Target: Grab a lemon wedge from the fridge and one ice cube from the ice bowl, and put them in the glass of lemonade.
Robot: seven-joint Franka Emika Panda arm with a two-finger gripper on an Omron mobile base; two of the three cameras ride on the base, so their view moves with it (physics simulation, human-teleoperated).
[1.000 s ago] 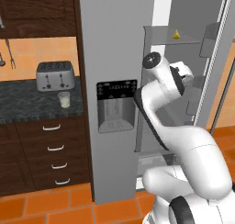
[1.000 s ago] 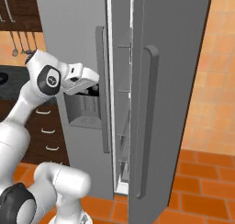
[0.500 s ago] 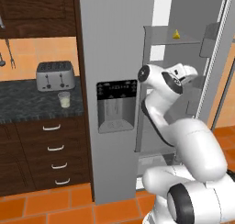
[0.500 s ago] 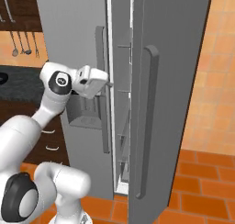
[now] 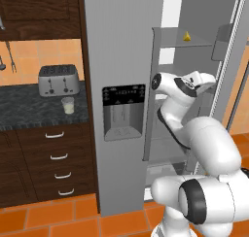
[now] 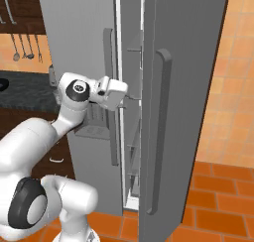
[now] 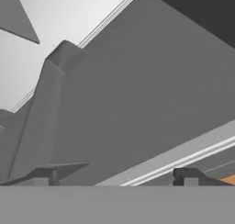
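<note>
Swinging farther right, the end effector (image 7: 114, 175) has gone into the smooth grey fridge (image 5: 126, 51), its dark tips spread wide apart and holding nothing. Above it, the small yellow lemon wedge (image 5: 186, 36) sits on a shelf.

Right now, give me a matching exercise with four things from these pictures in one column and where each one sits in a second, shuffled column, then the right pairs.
Things:
1. lemon wedge
2. glass
3. toaster
4. dispenser panel

Places:
A. on the counter against the orange wall, behind the glass
B. set into the closed left fridge door
C. on an upper shelf inside the open fridge
D. on the dark counter in front of the toaster

Pairs: 1-C, 2-D, 3-A, 4-B
</note>
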